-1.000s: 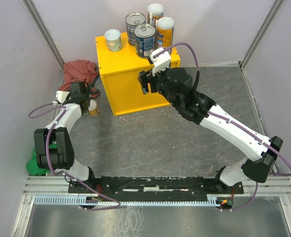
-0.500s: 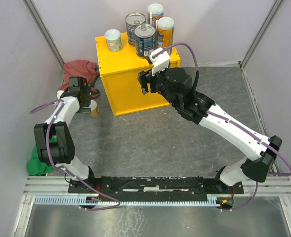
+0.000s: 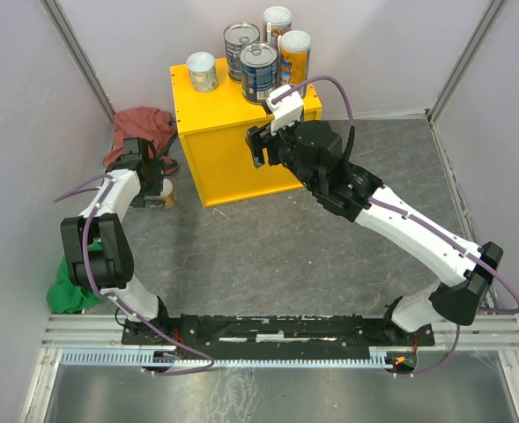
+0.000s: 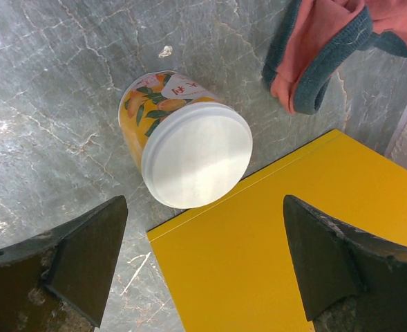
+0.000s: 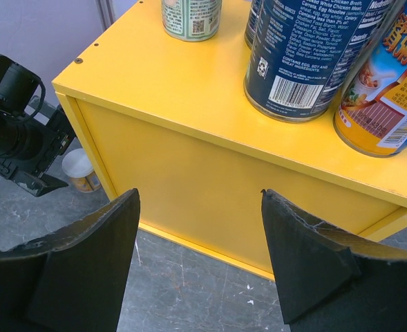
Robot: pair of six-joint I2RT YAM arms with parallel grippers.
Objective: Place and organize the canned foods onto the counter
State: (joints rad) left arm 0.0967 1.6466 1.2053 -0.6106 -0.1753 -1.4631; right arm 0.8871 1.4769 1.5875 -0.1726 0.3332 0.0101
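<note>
Top external, done: five canned foods (image 3: 259, 70) stand upright on the counter (image 3: 228, 110).
Remaining: one short can (image 4: 189, 152) on the floor, just beside the counter.
Left gripper (image 4: 210, 259): spread wide above the short can, empty.
Right gripper (image 5: 200, 242): jaws apart, holding nothing.

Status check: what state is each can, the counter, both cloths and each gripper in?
Counter: five cans on top.
Rear tin: upright on counter.
Front tin: upright on counter.
Rear orange can: upright on counter.
Front orange can: upright on counter.
Green-labelled can: upright on counter.
Fruit-labelled can: upright on table, ungripped.
Left gripper: open, above it.
Right gripper: open, empty.
Red cloth: crumpled.
Green cloth: partly hidden.
</note>
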